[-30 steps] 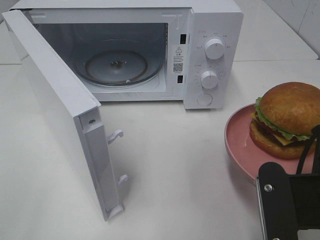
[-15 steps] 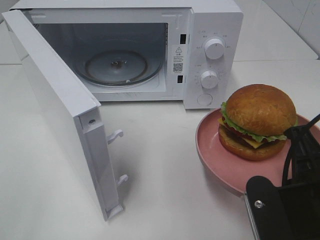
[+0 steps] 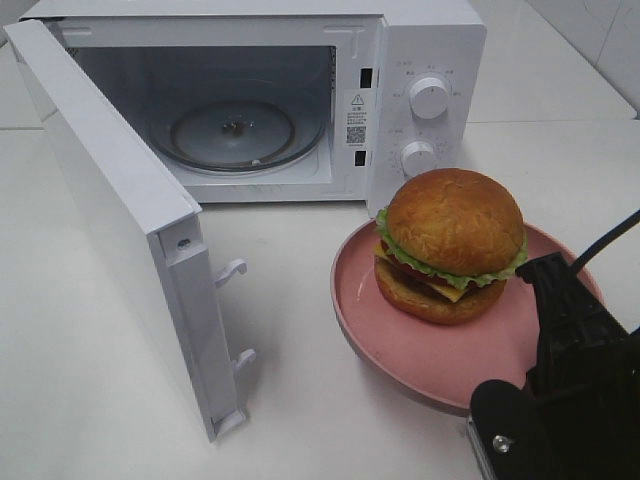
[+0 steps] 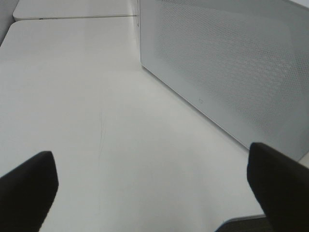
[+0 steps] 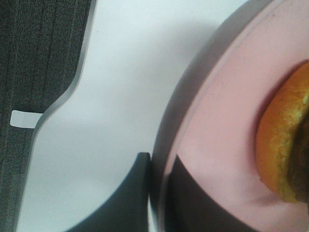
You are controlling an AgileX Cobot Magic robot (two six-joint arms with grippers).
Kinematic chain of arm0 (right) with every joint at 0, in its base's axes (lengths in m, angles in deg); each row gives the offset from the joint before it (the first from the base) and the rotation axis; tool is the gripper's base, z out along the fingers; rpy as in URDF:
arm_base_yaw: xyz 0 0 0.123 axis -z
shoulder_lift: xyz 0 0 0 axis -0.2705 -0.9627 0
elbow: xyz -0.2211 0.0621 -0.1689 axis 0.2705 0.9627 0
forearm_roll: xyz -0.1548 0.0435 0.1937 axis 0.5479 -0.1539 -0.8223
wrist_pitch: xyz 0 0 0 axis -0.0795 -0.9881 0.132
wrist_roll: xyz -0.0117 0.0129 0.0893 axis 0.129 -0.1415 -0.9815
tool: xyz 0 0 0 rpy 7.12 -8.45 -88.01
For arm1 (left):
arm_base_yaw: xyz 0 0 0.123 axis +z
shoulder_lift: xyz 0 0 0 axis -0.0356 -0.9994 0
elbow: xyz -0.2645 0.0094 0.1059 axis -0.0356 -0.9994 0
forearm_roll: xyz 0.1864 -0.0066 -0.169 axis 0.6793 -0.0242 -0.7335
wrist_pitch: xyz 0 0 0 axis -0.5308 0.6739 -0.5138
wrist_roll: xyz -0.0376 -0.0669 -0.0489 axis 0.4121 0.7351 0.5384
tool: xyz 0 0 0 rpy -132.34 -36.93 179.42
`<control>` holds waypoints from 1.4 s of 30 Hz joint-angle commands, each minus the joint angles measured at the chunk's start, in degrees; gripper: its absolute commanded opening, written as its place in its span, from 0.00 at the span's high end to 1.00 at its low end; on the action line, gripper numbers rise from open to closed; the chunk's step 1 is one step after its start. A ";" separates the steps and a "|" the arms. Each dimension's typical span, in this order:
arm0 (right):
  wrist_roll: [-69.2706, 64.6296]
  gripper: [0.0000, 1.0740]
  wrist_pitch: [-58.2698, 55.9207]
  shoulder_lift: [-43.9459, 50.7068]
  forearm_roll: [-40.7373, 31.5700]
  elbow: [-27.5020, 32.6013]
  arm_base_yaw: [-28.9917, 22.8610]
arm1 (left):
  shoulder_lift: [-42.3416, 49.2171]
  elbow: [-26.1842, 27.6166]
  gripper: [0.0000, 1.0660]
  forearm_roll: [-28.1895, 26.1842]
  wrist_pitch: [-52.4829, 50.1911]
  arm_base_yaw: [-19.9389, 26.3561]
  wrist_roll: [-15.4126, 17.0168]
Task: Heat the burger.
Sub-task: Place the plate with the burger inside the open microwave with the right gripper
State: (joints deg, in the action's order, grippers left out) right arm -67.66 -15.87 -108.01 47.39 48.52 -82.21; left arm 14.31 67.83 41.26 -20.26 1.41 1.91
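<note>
White tabletop (image 3: 300,420) is being viewed from high up. Microwave (image 3: 430,40) is sitting at upper left, door (image 3: 110,200) being kept swung open. Burger (image 3: 452,235) is being carried on pink plate (image 3: 400,345), right of centre, just in front of control panel (image 3: 425,130). Plate rim is being pinched by right gripper (image 5: 158,188). Left gripper (image 4: 152,181) is being held spread wide over tabletop, beside the microwave's perforated wall.

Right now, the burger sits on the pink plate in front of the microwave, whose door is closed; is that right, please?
Not quite: the door is open, swung wide to the left, as the exterior high view shows. The burger does sit on the pink plate in front of the microwave.
</note>
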 commanded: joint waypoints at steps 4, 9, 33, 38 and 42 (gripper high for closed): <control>3.55 1.00 3.72 0.00 2.86 0.52 -0.06 | 0.97 0.00 0.06 -0.46 -0.69 -0.06 0.06; 6.07 1.00 6.19 0.00 2.98 0.52 0.52 | 0.97 0.00 0.06 -0.46 -0.69 -0.06 0.06; 21.26 1.00 16.56 0.00 2.86 0.52 9.97 | 0.97 0.00 0.06 -0.46 -0.69 -0.06 0.06; 21.26 1.00 16.44 0.00 2.86 0.52 9.97 | 0.97 0.00 0.06 -0.46 -0.69 -0.06 0.06; 21.26 1.00 16.44 0.00 2.86 0.52 9.97 | 0.97 0.00 0.06 -0.46 -0.69 -0.06 0.06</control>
State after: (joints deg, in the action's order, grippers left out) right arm -47.26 -1.31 -108.23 48.07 49.33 -72.70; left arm 14.31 67.83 41.26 -20.26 1.41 1.91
